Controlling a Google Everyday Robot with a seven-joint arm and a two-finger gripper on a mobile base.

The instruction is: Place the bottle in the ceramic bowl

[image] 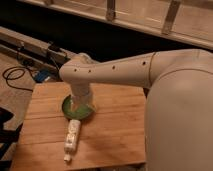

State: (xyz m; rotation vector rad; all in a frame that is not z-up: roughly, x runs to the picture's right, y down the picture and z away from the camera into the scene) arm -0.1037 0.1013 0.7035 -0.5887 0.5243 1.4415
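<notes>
The bottle (72,138) is a small cream plastic bottle lying on its side on the wooden table (115,130), cap toward the front edge. It lies just in front of the green ceramic bowl (67,106), its base near the bowl's front rim. My gripper (80,104) hangs from the white arm right over the bowl and covers most of its inside. The arm's wrist sits above the gripper's tips.
My big white arm and body (175,100) fill the right side and overhang the table's right part. A dark rail with cables (30,55) runs behind the table at the left. The table's front edge lies close below the bottle's cap.
</notes>
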